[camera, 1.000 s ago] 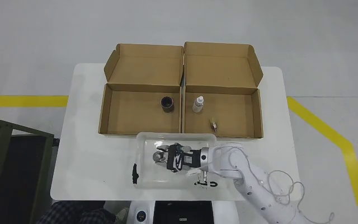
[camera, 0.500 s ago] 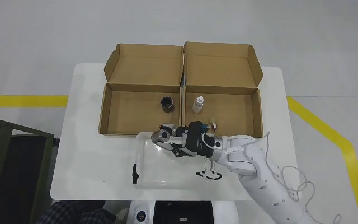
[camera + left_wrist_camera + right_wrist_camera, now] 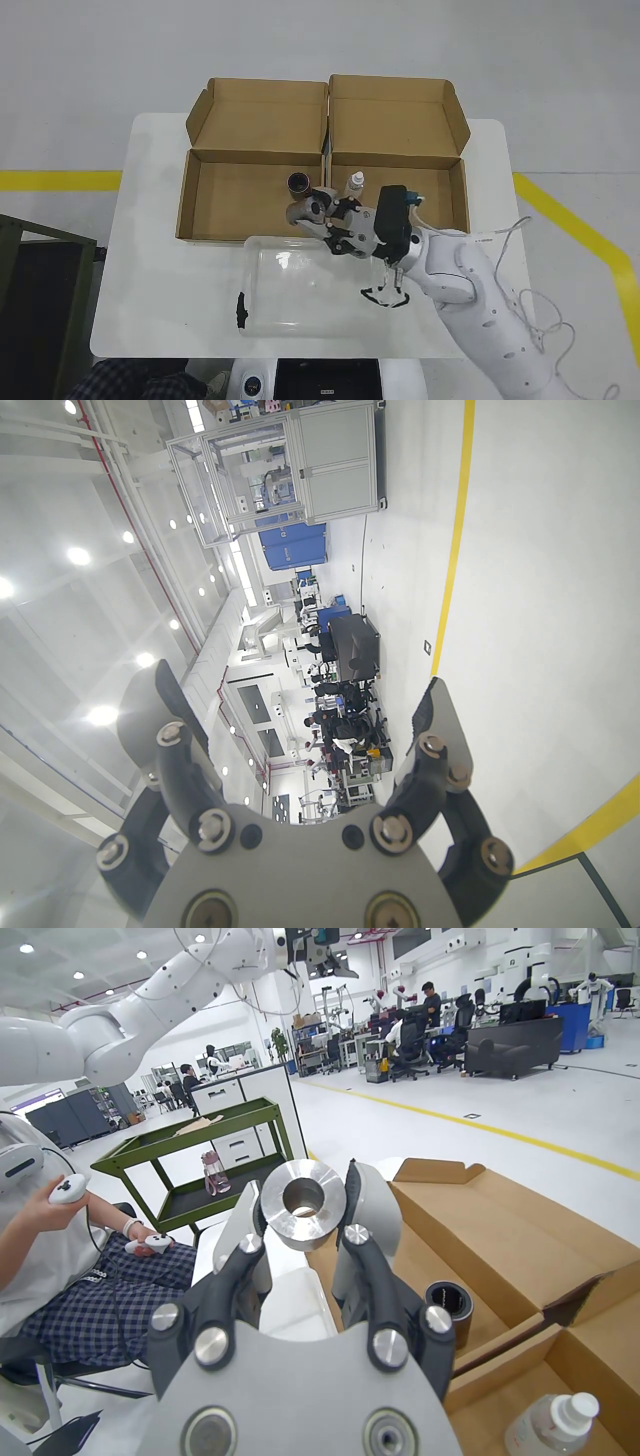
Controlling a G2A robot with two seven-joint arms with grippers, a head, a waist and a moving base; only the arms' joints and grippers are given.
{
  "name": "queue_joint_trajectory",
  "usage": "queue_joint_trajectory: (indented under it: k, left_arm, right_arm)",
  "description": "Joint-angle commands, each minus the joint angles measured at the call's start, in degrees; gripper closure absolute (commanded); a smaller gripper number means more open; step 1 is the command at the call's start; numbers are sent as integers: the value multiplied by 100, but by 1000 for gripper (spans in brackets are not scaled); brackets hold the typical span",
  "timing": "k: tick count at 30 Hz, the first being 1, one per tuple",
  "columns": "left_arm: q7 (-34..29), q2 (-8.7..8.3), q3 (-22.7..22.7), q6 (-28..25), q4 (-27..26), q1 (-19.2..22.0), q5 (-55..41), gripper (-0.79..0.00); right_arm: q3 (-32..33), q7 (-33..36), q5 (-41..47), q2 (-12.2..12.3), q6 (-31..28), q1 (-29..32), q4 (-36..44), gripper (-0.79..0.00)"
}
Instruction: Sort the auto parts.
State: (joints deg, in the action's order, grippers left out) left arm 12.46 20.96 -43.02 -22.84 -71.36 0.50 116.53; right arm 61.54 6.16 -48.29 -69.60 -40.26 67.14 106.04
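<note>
My right gripper [image 3: 311, 209] is shut on a silver metal ring [image 3: 302, 209], held above the near wall of the left cardboard box [image 3: 210, 205], close to the seam between the two boxes. In the right wrist view the ring [image 3: 303, 1206] sits clamped between both fingers. A dark cylindrical part [image 3: 298, 183] stands inside the left box, just beyond the ring. A white bottle [image 3: 354, 184] stands in the right cardboard box [image 3: 440, 210]. My left gripper [image 3: 300, 720] is open, holds nothing and faces the room.
A clear plastic tray [image 3: 275, 300] lies in front of the boxes. A small black part [image 3: 241, 308] rests on the table at the tray's left edge. Both box lids stand open at the back.
The right gripper has risen out of the clear tray with the metal ring and moved away from the table's front edge, to the near wall of the left box.
</note>
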Motion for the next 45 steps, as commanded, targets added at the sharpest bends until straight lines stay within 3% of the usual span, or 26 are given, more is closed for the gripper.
queue_joint_trajectory:
  k: [1, 23, 45]
  left_arm:
    - [0, 0, 0, 0, 0, 0, 0, -785]
    - [0, 0, 0, 0, 0, 0, 0, -785]
    - [0, 0, 0, 0, 0, 0, 0, -785]
  right_arm:
    - [-6, -23, 31, -6, 5, -33, 5, 0]
    - [-358, 412, -912, -35, 132, -202, -329, 0]
    - [-1137, 681, -2468, -248, 311, -1416, -1572, 0]
